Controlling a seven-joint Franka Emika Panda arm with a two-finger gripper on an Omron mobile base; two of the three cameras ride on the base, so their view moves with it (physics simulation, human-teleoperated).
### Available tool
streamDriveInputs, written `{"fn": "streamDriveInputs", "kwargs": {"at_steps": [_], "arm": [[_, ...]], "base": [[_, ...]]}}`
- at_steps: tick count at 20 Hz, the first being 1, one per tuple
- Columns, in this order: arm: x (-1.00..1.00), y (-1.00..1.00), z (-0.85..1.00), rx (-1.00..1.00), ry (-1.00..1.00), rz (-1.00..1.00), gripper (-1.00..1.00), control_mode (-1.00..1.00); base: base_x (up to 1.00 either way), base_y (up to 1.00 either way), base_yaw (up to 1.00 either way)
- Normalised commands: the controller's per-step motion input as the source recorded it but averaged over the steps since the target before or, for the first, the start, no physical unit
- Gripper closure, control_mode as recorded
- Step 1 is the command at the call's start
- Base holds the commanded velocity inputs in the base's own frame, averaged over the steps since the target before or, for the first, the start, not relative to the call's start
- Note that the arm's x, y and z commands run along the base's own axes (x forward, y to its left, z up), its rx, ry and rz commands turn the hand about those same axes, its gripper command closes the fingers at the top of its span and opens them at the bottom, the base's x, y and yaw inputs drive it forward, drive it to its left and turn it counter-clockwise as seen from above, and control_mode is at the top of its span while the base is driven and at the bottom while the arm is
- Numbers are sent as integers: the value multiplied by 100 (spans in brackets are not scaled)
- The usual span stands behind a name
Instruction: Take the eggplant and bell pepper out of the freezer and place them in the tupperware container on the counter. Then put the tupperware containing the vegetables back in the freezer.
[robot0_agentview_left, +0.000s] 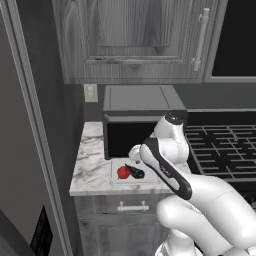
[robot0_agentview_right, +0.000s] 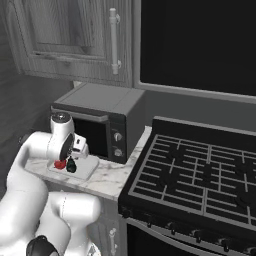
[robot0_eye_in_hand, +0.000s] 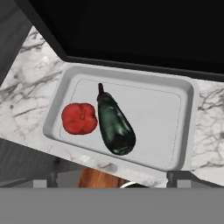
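Observation:
The tupperware container (robot0_eye_in_hand: 188, 127), a shallow pale tray, sits on the marble counter (robot0_agentview_left: 92, 165) just in front of the microwave. Inside it lie the red bell pepper (robot0_eye_in_hand: 79, 118) and, touching its right side, the dark eggplant (robot0_eye_in_hand: 116, 124). Both also show in the tray from the base cameras: bell pepper (robot0_agentview_left: 123, 172) (robot0_agentview_right: 60, 164), eggplant (robot0_agentview_left: 136, 173) (robot0_agentview_right: 71, 166). My gripper (robot0_eye_in_hand: 112, 180) hovers well above the tray, over the eggplant, open wide, with nothing between its fingers. The freezer's grey side (robot0_agentview_left: 25, 165) rises at the far left.
A black-fronted microwave (robot0_agentview_left: 130, 135) stands right behind the tray. Black stove grates (robot0_agentview_right: 200, 175) fill the counter to the right. Grey upper cabinets (robot0_agentview_left: 135, 40) hang overhead. A drawer with a silver handle (robot0_agentview_left: 133, 206) sits below the counter's edge.

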Motion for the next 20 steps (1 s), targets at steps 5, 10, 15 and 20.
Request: {"fn": "streamDriveInputs", "kwargs": {"at_steps": [5,10,15,20], "arm": [[2,-37,0,0,13,0,-100,-100],[0,-23,0,0,9,0,-100,-100],[0,-12,0,1,5,0,-100,-100],[0,-14,-4,0,0,0,-100,-100]], "base": [[0,0,0],[0,0,0],[0,0,0],[0,0,0]]}}
